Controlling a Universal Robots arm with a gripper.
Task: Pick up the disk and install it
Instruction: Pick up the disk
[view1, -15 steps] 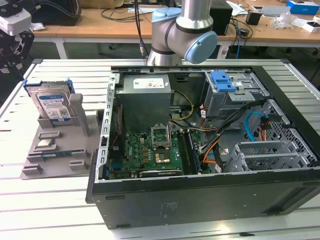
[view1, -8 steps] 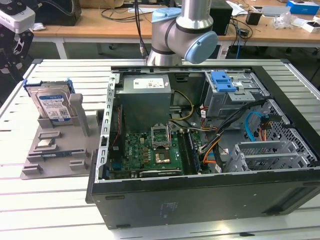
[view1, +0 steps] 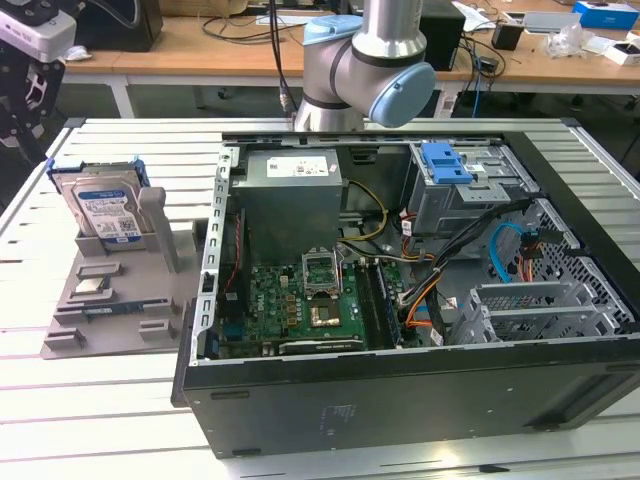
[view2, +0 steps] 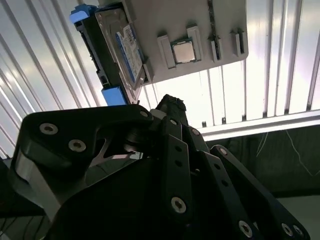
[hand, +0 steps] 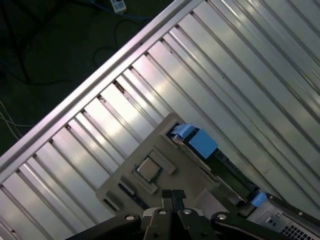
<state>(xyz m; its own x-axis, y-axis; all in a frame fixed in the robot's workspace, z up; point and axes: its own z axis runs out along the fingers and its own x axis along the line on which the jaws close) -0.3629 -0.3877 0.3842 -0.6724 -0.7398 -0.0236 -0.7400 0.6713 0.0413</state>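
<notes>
The disk stands upright on its edge in a grey holder tray at the exterior view's left, a silver drive with a white-and-blue label in a blue carrier. In both wrist views my gripper hangs well above that tray, shut, with nothing between its fingers. The disk shows its label in the second wrist view and appears edge-on by its blue carrier in the first wrist view, apart from the fingertips. The arm rises behind the case.
An open black computer case lies on the slatted metal table, with a grey power supply, a motherboard and a drive bay with a blue latch. A processor chip sits in the tray. The table edge runs close by.
</notes>
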